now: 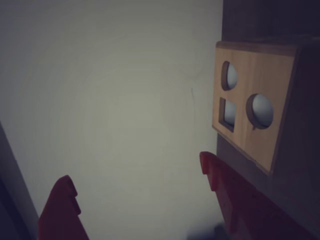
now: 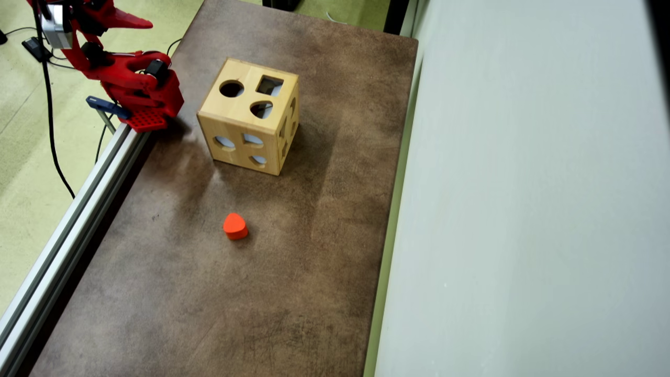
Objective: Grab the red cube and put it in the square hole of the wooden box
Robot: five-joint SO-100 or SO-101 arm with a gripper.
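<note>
Wrist view: the claw (image 1: 134, 167) has its two red fingers (image 1: 62, 210) spread wide apart, with nothing between them but a pale blank surface. It holds nothing and touches nothing. The wooden box (image 1: 250, 110) sits to the right of the claw in this picture, beyond the right finger, showing one face with three cut-outs. One of them is a square hole (image 1: 228, 114); I cannot tell whether this is the box's top face. The red cube is not in this view.

Overhead view: the wooden box (image 2: 248, 115) stands on the brown table (image 2: 314, 288), with the square hole (image 2: 269, 85) on its top face beside a round hole (image 2: 231, 89). The arm (image 2: 131, 78) is folded up at the table edge to the left of the box, and its claw is near the top-left corner of the picture. The red cube is not visible here either. The only loose block is an orange rounded one (image 2: 235, 226), well apart from the box on the side nearer the bottom of the picture, and it has no square faces. By my judgement the coming move turns on finding the cube first, since which way it lies from the claw cannot be told
</note>
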